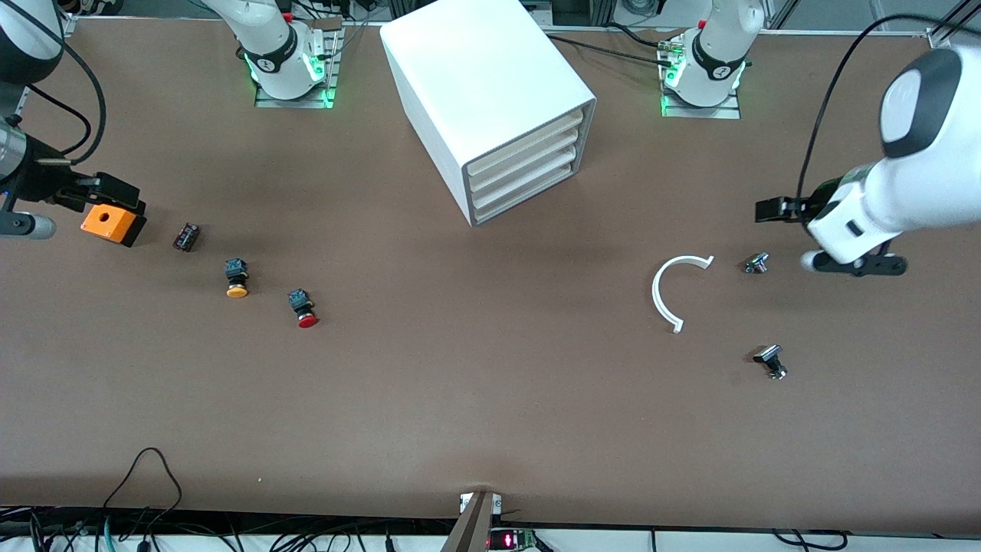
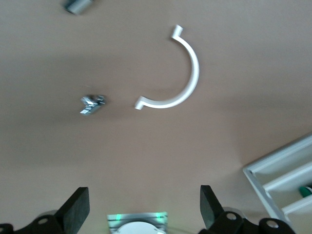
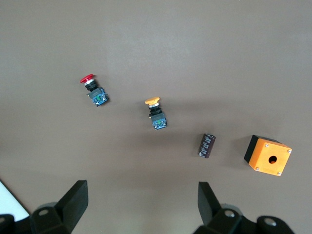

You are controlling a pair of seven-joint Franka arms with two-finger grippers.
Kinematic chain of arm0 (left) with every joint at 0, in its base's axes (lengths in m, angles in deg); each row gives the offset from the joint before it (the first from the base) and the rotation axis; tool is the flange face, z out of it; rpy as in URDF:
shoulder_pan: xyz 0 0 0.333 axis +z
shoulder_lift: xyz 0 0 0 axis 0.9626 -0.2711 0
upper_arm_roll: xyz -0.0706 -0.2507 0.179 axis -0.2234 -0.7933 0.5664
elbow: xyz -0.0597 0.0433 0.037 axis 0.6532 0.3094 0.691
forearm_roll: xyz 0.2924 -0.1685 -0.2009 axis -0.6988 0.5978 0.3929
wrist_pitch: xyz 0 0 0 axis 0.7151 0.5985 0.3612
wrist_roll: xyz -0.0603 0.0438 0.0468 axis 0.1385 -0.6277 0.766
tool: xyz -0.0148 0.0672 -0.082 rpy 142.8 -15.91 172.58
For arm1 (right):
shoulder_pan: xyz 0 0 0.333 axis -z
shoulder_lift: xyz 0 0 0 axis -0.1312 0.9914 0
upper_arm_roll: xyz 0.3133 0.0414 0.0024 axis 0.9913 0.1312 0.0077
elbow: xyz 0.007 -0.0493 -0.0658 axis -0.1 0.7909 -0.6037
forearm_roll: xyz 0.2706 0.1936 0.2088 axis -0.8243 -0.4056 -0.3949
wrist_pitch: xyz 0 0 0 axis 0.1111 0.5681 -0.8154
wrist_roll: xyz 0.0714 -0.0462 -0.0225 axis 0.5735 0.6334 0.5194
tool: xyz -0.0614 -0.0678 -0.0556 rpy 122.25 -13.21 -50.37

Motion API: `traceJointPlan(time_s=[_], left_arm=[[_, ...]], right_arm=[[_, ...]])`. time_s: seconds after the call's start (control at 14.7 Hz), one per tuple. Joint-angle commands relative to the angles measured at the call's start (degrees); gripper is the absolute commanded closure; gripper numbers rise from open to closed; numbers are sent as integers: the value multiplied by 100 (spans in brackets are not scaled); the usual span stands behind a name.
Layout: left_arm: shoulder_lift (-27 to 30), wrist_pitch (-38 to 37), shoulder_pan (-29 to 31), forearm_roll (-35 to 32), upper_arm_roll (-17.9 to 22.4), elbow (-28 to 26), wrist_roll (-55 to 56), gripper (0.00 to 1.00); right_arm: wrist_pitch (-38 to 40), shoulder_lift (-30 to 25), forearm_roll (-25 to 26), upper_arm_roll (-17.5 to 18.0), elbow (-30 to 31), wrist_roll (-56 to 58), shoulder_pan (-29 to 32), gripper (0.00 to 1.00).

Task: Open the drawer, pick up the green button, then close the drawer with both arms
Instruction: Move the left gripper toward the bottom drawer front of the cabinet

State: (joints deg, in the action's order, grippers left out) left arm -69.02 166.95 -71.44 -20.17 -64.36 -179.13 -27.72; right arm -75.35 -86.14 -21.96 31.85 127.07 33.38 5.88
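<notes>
Brown desk (image 1: 490, 399) under everything. White cabinet (image 1: 490, 100) near the middle of the edge where the arm bases stand, four drawers all shut; bottom drawer (image 1: 525, 193) lowest in the stack. Green button hidden, only a green speck inside the cabinet in the left wrist view (image 2: 306, 190). Left pincer (image 2: 144, 207) hovering near the left arm's end, over the white curved strip (image 1: 674, 290), fingers spread wide, empty. Right pincer (image 3: 142, 205) near the right arm's end, beside the orange box (image 1: 112, 223), likewise agape. Red-capped button (image 1: 303, 308) and orange-capped button (image 1: 236, 278) nearby.
</notes>
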Motion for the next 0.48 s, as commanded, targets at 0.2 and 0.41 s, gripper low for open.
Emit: traceJointPlan(time_s=[0.2, 0.41], left_arm=[[-1468, -67, -142, 1968, -211, -196, -153, 0], [-1698, 493, -379, 2638, -509, -1021, -433, 0]], right_arm=[[34, 291, -435, 45, -186, -3, -62, 0], [-44, 501, -779, 63, -186, -30, -273, 0]])
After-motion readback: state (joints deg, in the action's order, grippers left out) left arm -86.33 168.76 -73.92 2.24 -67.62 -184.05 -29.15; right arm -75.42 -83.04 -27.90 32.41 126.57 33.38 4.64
